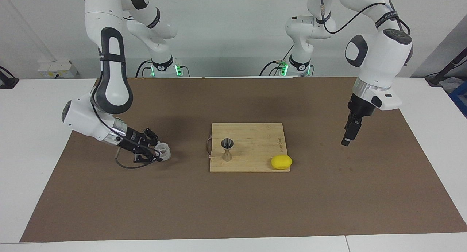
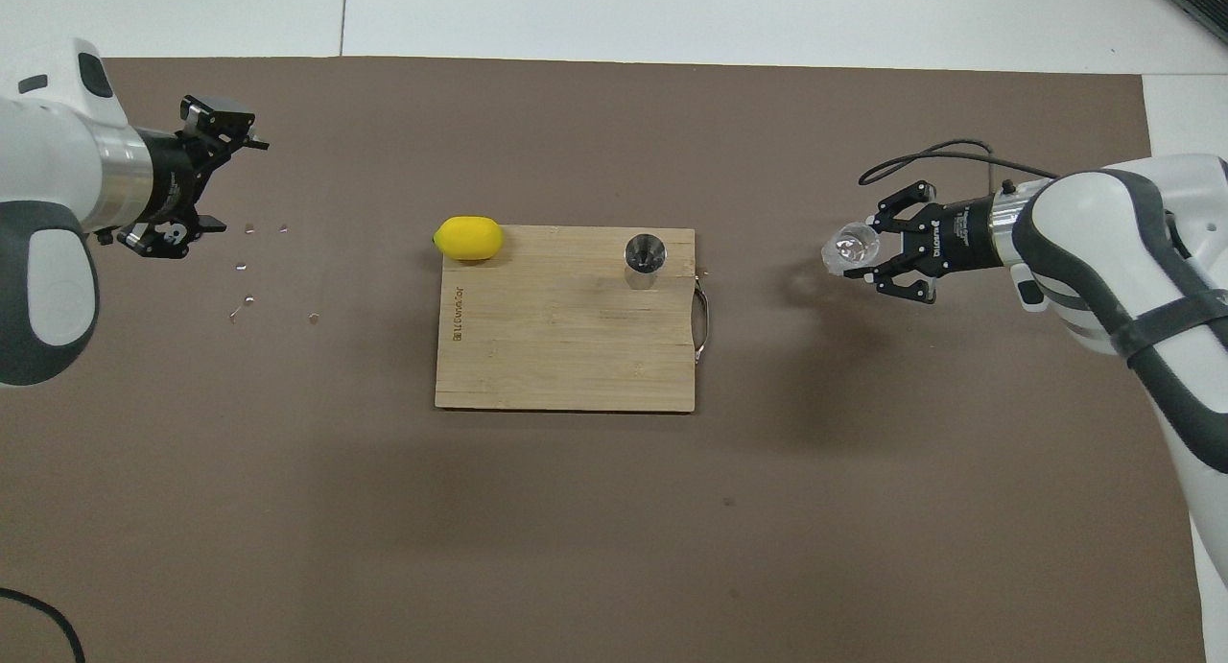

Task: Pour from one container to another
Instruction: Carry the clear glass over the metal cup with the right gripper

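Clear cup (image 1: 163,150) is pinched in the right claw (image 1: 157,154), fingers closed tight on its ribbed sides, and it's hanging just above the brown mat (image 1: 233,208) at the right arm's end of the counter (image 1: 33,142). From overhead you look down into the cup (image 2: 850,248) sticking out past the right claw's (image 2: 868,249) fingertips, pointing toward the wooden cutting board (image 2: 566,346).

Metal jigger (image 1: 227,149) stands upright on that board (image 1: 255,135), well apart from the cup-holding claw and close to the board edge with the metal handle. Overhead you see its open top (image 2: 645,255). A yellow lemon (image 1: 281,162) sits at the board's corner toward the left arm's end, between the jigger and the left claw (image 1: 349,135).

Left claw is up in the air over bare mat, well clear of the board, jaws spread wide with nothing in them; overhead (image 2: 211,178) shows that best. A few tiny pale bits (image 2: 247,260) lie on the mat just under it.
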Controlling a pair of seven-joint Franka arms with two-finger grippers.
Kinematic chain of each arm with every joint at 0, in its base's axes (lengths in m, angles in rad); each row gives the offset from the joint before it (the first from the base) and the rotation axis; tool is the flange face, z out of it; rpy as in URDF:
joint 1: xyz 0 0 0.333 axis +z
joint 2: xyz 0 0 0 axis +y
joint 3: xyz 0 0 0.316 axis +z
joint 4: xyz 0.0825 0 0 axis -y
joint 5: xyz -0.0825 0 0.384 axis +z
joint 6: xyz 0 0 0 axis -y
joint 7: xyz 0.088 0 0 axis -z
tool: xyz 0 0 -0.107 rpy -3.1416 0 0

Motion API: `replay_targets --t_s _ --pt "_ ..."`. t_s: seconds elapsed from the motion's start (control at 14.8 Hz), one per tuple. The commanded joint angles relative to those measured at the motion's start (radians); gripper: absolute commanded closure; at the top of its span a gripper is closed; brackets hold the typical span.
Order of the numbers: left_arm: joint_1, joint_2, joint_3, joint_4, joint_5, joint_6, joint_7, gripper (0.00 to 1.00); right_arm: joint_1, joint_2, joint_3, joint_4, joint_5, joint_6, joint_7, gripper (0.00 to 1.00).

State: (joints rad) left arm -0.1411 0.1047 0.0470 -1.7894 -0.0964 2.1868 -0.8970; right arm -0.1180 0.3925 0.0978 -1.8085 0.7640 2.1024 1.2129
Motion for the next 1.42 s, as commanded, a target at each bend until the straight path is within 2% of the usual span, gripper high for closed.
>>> replay_targets --t_s 0.0,0.34,0.54,0.74,0.88,1.08,1.35 --pt "0.034 -0.026 -0.006 0.031 0.021 -0.117 0.246 0.0 0.052 -0.003 -0.003 0.04 -0.005 0.016 0.109 1.0" --pt "0.081 -0.078 -0.006 0.027 0.029 -0.263 0.695 0.0 0.153 0.011 0.0 0.127 -0.139 0.068 0.347 1.0" --pt "0.086 -0.124 -0.007 0.033 0.036 -0.369 0.877 0.0 0.199 0.029 0.0 0.169 -0.202 0.094 0.456 1.0" --pt "0.152 -0.163 -0.103 0.042 0.081 -0.481 0.901 0.0 0.244 0.038 0.0 0.172 -0.248 0.114 0.534 1.0" --pt "0.198 -0.165 -0.16 0.111 0.086 -0.586 0.903 0.0 0.265 0.045 0.0 0.192 -0.274 0.133 0.574 1.0" --pt "0.187 -0.135 -0.148 0.217 0.084 -0.686 0.903 0.0 0.296 0.058 0.0 0.222 -0.345 0.134 0.649 1.0" --pt "0.186 -0.18 -0.148 0.156 0.084 -0.674 0.902 0.0 0.342 0.058 0.0 0.222 -0.414 0.145 0.694 1.0"
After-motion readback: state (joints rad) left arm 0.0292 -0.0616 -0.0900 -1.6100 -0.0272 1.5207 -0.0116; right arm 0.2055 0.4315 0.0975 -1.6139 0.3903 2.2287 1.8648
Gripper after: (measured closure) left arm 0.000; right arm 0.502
